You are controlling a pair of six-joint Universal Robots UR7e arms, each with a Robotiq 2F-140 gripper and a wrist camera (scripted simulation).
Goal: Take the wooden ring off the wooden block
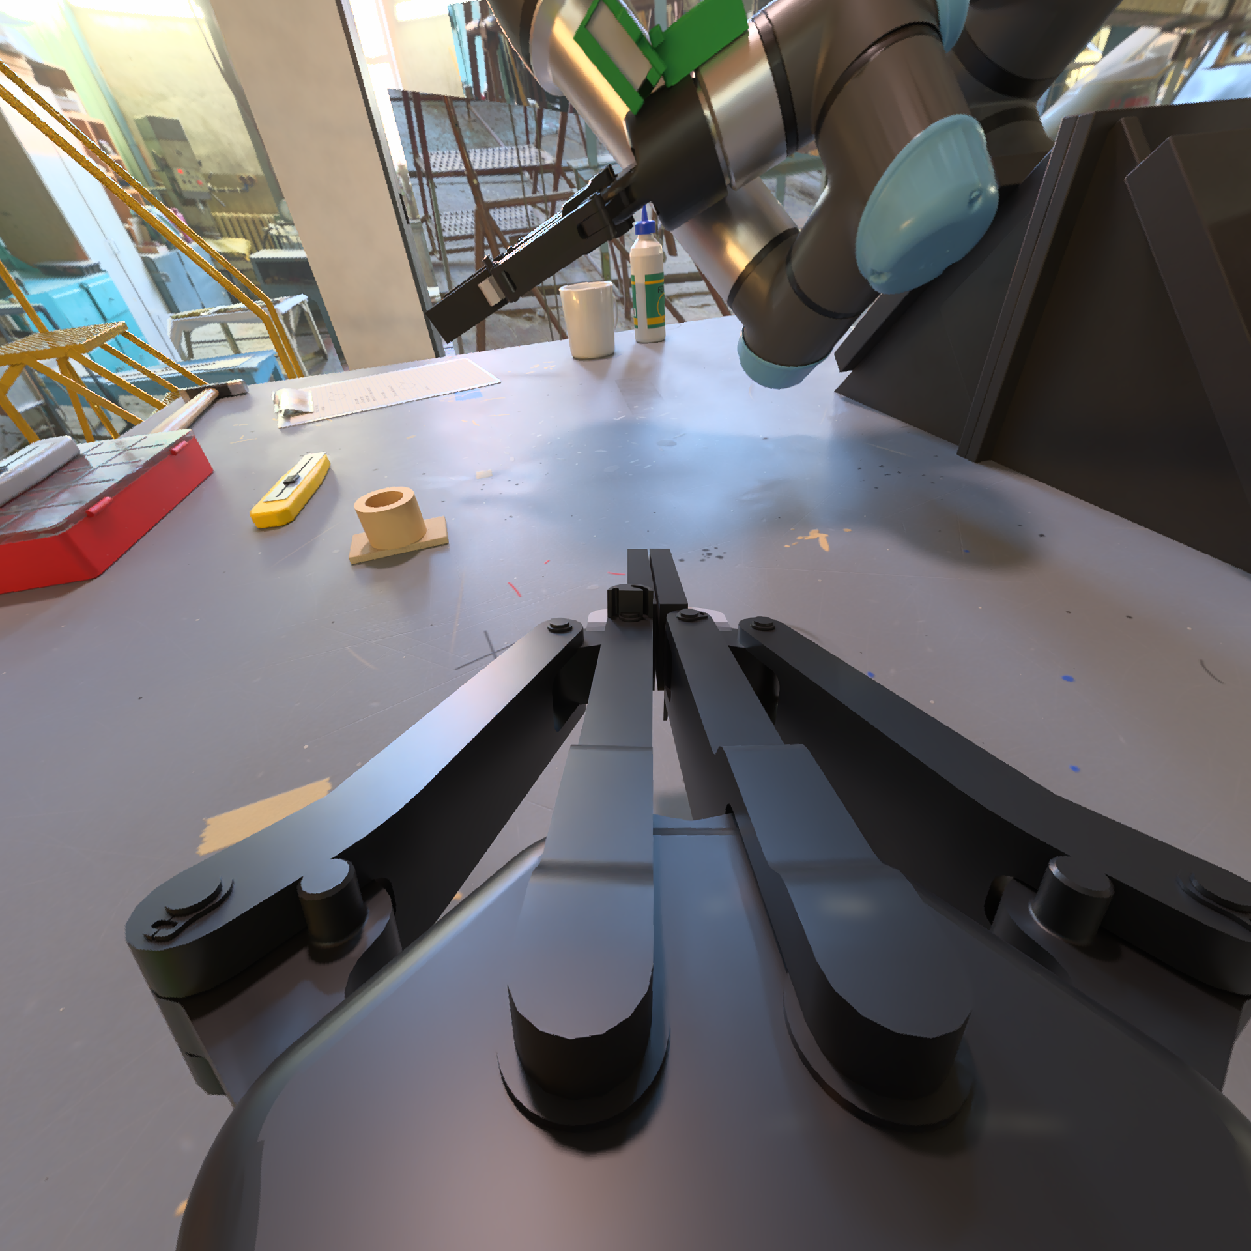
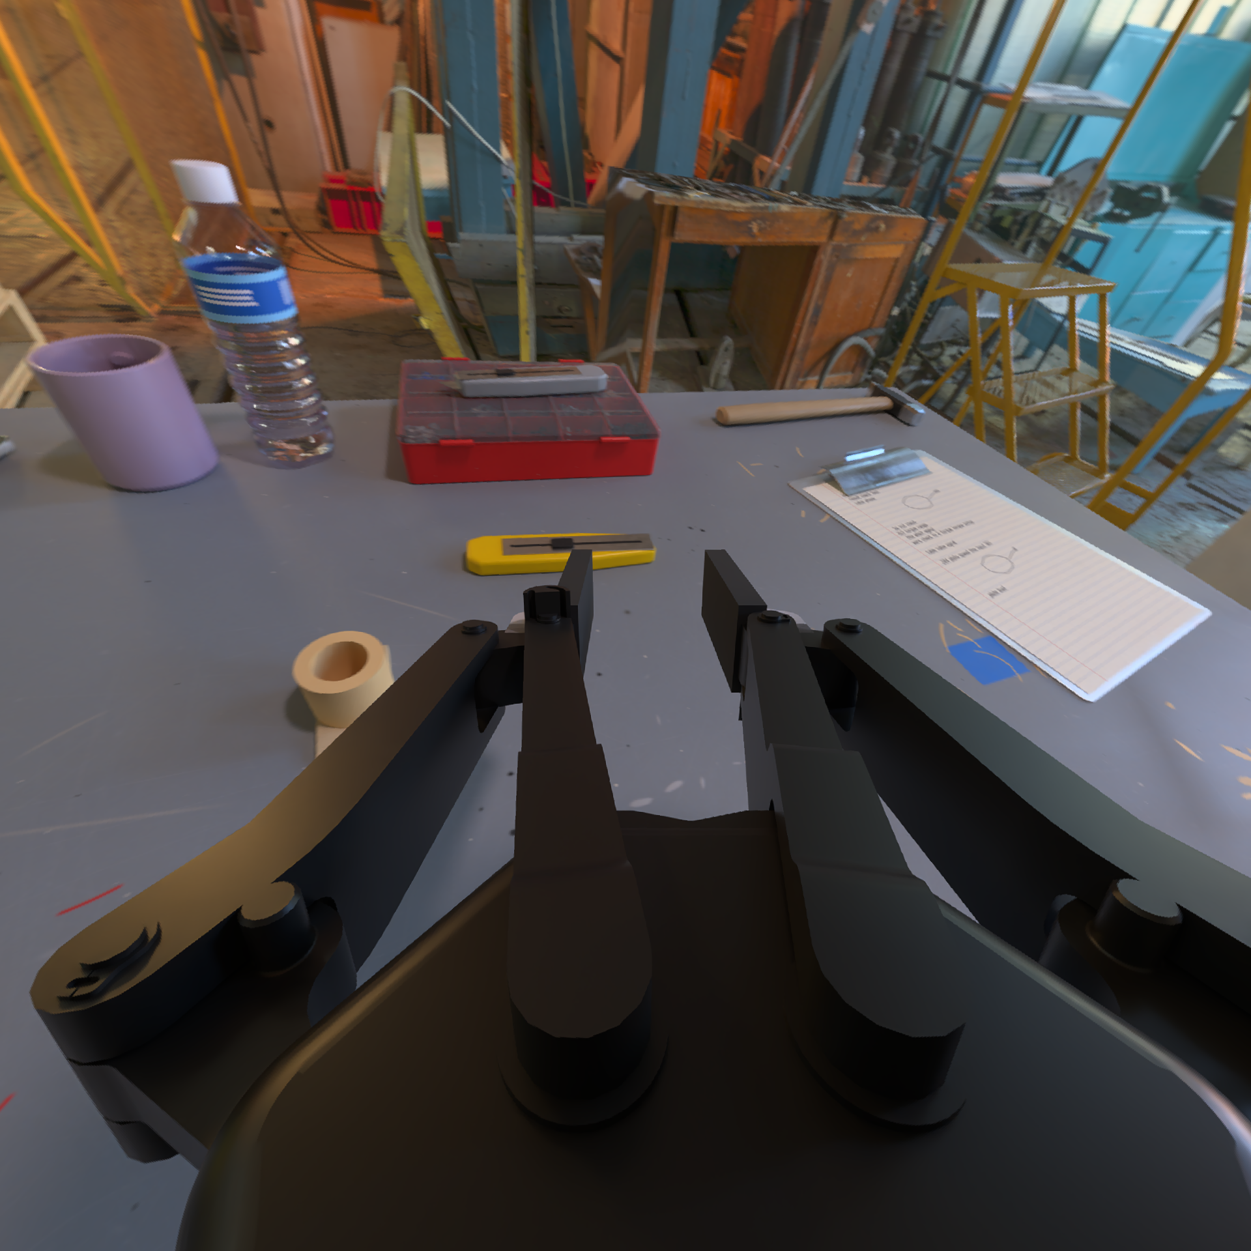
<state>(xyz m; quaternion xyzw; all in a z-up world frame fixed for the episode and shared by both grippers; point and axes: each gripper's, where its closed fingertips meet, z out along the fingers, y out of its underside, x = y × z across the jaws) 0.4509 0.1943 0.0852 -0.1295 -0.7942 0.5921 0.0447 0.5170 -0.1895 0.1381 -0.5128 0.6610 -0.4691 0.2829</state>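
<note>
Left wrist view: we see our left gripper (image 1: 648,565) low over the grey table (image 1: 677,487), its two fingers pressed together with nothing between them.
Right wrist view: we see our right gripper (image 2: 646,572) with its fingers spread apart and empty, hanging above bare tabletop.
Wooden ring: the wooden ring (image 1: 388,518) sits upright on the wooden block (image 1: 399,541), a flat pale base that juts out on either side of it; both lie ahead and to the left of our left gripper, well apart from it.
Ring from the right: in the right wrist view the ring (image 2: 342,677) lies left of our fingers, partly behind the gripper's outer link, and only a corner of the block (image 2: 328,738) shows under it.
Yellow knife: a yellow utility knife (image 1: 291,491) lies just left of the ring; seen from the right wrist it lies (image 2: 558,554) crosswise just past our left fingertip.
Red case: a red organiser case (image 2: 528,423) with a clear lid carries a grey utility knife (image 2: 531,381) on top.
Far edge: a hammer (image 2: 816,409) and a clipboard (image 2: 1002,568) lie towards the right.
Left side: a purple cup (image 2: 125,409) and a plastic water bottle (image 2: 254,325) stand together.
Behind the other arm: a white mug (image 1: 590,319) and a glue bottle (image 1: 648,284) stand near the table edge.
</note>
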